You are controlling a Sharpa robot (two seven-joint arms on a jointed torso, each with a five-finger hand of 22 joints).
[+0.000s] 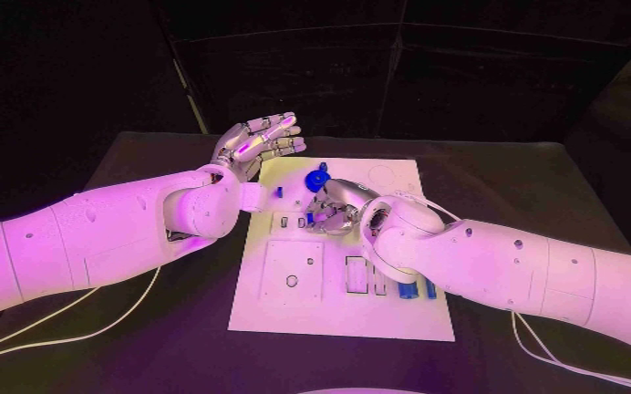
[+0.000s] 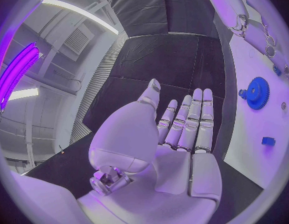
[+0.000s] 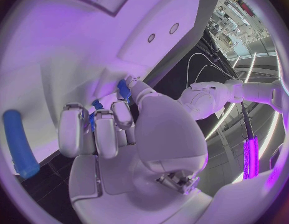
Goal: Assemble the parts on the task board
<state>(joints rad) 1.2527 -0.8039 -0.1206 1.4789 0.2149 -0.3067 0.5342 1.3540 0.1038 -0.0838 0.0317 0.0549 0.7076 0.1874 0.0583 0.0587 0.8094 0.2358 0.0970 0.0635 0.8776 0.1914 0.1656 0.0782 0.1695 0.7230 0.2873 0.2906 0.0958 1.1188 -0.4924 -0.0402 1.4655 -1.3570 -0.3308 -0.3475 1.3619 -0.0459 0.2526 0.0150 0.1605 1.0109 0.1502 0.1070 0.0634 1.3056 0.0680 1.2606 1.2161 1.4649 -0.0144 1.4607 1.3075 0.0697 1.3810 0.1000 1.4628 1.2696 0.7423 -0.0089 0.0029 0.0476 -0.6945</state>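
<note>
Near the task board's (image 1: pixel 395 316) far edge, the right hand (image 1: pixel 338 205) pinches a small blue part (image 3: pixel 124 89); the left hand (image 1: pixel 255 145) hovers released beside the blue gear (image 1: pixel 315 179).

We can read no text, label, brand, number or sign anywhere. The board (image 1: pixel 339 307) bears only cut-outs and holes, with no lettering we can make out, and the arms and hands carry no legible marks either.

Probably a lab: black-draped booth (image 1: pixel 395 66), ceiling ducts (image 2: pixel 60 74), strip lights (image 2: pixel 82 12).
</note>
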